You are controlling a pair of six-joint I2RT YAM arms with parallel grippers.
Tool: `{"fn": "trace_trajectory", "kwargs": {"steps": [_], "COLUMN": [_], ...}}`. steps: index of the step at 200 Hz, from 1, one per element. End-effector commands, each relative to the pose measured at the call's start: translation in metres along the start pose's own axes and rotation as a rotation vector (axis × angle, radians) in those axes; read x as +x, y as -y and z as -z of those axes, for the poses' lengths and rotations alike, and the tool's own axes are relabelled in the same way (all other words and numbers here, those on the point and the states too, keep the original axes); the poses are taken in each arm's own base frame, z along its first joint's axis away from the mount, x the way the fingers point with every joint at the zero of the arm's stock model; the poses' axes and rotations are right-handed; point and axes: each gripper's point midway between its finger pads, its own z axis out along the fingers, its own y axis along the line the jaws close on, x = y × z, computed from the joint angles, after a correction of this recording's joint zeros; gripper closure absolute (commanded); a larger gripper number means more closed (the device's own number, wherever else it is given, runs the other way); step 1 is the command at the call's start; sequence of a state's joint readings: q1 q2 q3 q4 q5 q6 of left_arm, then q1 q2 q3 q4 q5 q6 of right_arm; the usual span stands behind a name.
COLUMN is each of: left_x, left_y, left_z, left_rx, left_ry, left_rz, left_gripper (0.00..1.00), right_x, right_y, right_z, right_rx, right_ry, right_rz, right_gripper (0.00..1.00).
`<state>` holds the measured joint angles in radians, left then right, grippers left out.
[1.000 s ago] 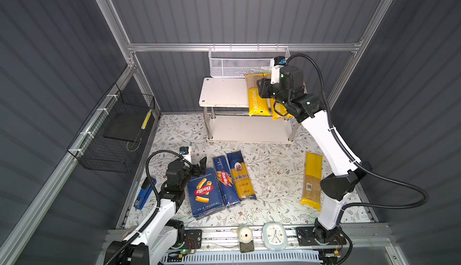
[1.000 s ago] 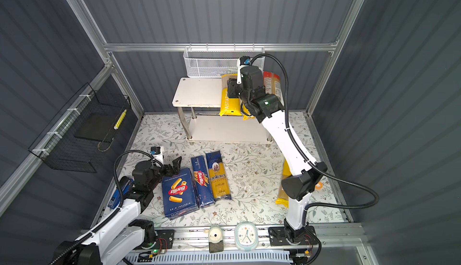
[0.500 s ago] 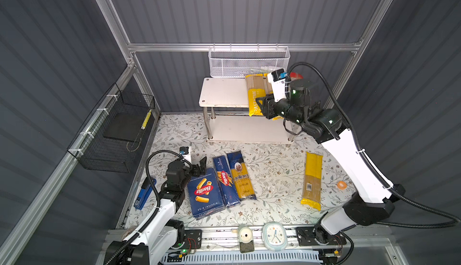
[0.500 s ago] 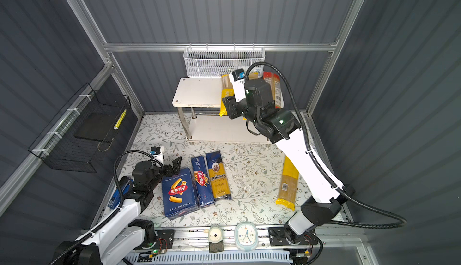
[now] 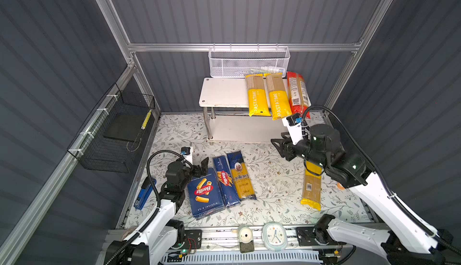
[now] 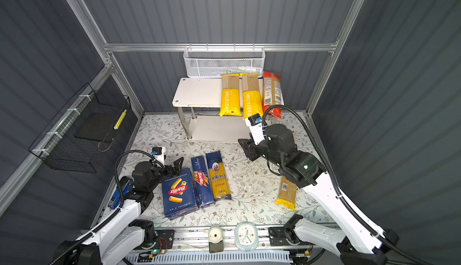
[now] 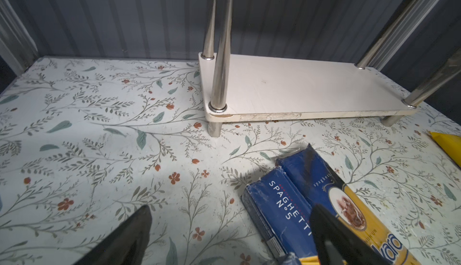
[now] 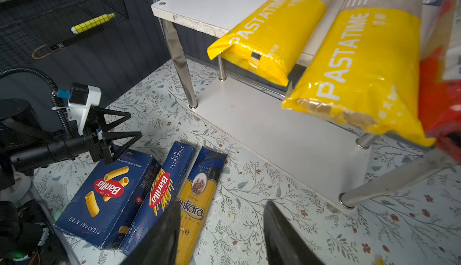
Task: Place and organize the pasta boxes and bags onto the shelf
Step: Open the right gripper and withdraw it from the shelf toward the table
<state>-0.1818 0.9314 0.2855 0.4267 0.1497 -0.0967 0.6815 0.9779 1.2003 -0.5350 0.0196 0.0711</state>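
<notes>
right hand (image 8: 222, 202), jaws parted, holding nothing

Three bags (image 5: 278, 96) atop white shelf (image 5: 224, 94)

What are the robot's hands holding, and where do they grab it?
Nothing. The left gripper hangs open near the wide Barilla box, and the right gripper is open and empty too.
</notes>
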Motion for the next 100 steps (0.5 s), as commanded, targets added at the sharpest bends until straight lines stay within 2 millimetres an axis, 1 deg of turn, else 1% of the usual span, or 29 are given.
{"fn": "trace_trajectory", "kwargs": {"steps": [1,7,9,18,26,34,40,47,61,76,100], "left_x": [-0.018,-0.025,-0.026,-0.035,-0.04,-0.04,-0.039,-0.033,-0.02,-0.013,-0.016], "left_y": [0.017,0.023,0.024,0.031,0.043,0.05,0.053,0.057,0.056,0.05,0.046], "left_z": [-0.008,-0.011,-0.013,-0.017,-0.018,-0.018,-0.017,-0.016,-0.014,-0.017,-0.019], "left_rx": [0.101,0.131,0.139,0.179,0.248,0.277,0.295,0.308,0.303,0.271,0.241], "left_ry": [0.023,0.02,0.017,0.019,0.018,0.012,0.016,0.02,0.017,-0.006,-0.019], "left_rz": [-0.032,-0.026,-0.022,-0.008,-0.007,-0.003,-0.004,-0.013,-0.034,-0.045,-0.059], "left_gripper": [0.0,0.0,0.0,0.01,0.01,0.0,0.01,0.0,0.0,0.01,0.0], "right_x": [0.026,0.036,0.034,0.045,0.055,0.068,0.079,0.093,0.114,0.132,0.144], "right_y": [-0.007,-0.008,-0.009,-0.011,-0.008,-0.003,-0.004,-0.006,-0.007,-0.009,-0.008], "right_z": [-0.015,-0.019,-0.021,-0.029,-0.036,-0.046,-0.053,-0.061,-0.071,-0.08,-0.088], "right_rx": [-0.046,-0.056,-0.06,-0.072,-0.053,0.002,0.029,0.056,0.108,0.115,0.123], "right_ry": [0.003,-0.008,0.008,0.002,-0.011,-0.035,-0.064,-0.108,-0.188,-0.223,-0.207], "right_rz": [-0.021,-0.038,-0.044,-0.063,-0.08,-0.091,-0.073,-0.052,-0.059,-0.113,-0.207], "right_gripper": [0.44,0.44,0.44,0.43,0.43,0.44,0.44,0.42,0.38,0.35,0.32]}}
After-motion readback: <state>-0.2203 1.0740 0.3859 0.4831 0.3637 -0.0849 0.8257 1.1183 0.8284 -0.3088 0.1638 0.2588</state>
